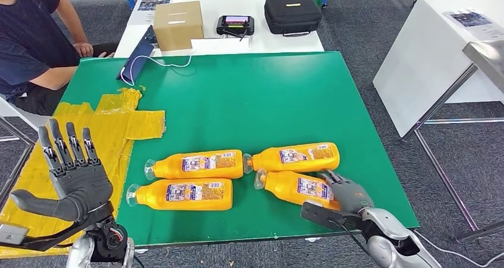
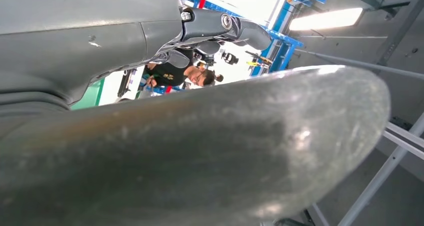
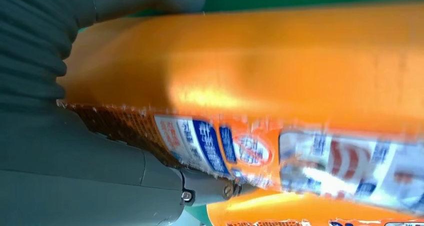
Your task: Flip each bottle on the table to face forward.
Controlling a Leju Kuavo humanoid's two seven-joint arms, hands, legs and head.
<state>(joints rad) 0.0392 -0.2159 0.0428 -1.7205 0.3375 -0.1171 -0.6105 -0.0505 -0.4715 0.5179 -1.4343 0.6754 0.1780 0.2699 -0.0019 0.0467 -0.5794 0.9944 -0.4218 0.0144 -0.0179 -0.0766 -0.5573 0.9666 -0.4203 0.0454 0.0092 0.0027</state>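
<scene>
From the head view you see the left hand (image 1: 76,182) raised, fingers spread, holding nothing, well left of the four bottles, while the right hand (image 1: 347,194) wraps the base of the near-right bottle (image 1: 295,187), whose blurred label fills your right wrist view.

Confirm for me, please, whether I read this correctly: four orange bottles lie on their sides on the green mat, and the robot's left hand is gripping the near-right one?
Not quite: the right hand is the one on the near-right orange bottle, as the head view shows. The left hand is raised, open and holds nothing. Four bottles do lie on the green mat.
</scene>
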